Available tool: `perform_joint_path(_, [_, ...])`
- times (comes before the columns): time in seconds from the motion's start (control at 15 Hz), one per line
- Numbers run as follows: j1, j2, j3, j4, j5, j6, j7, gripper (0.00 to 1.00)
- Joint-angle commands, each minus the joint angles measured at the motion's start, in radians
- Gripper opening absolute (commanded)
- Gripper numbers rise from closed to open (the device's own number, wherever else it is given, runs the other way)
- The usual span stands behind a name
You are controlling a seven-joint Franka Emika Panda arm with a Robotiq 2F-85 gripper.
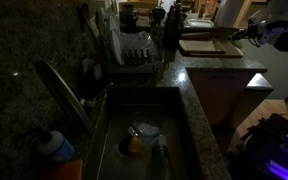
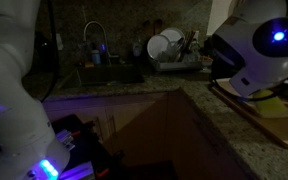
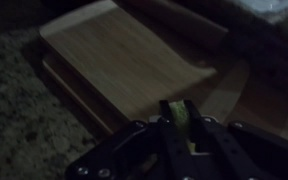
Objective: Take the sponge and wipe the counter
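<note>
At the bottom of the wrist view the gripper (image 3: 180,130) was clamped tight on the yellow-green sponge (image 3: 177,112), poised over the pale wooden board (image 3: 124,60), which lay on the dark speckled counter (image 3: 14,120) showing along the frame's left.

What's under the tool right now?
A pale wooden board lying on the speckled counter. A sliver of yellow-green sponge shows in the shut tool; the rest of it is covered in the wrist view.
</note>
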Motion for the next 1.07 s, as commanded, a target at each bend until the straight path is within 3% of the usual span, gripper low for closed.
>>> perform_joint_path(0.0, [-0.018, -0.074, 0.019, -0.028, -0.104, -0.185, 0.064, 0.05])
perform_joint_path(0.53, [-0.029, -0.086, -0.056, -0.07, -0.525, -0.62, 0.167, 0.05])
perform_joint_path(0.8, [-0.001, -0.091, -0.077, -0.086, -0.691, -0.644, 0.181, 0.05])
perform_joint_path(1.0, [0.011, -0.087, -0.063, -0.112, -0.69, -0.575, 0.144, 0.05])
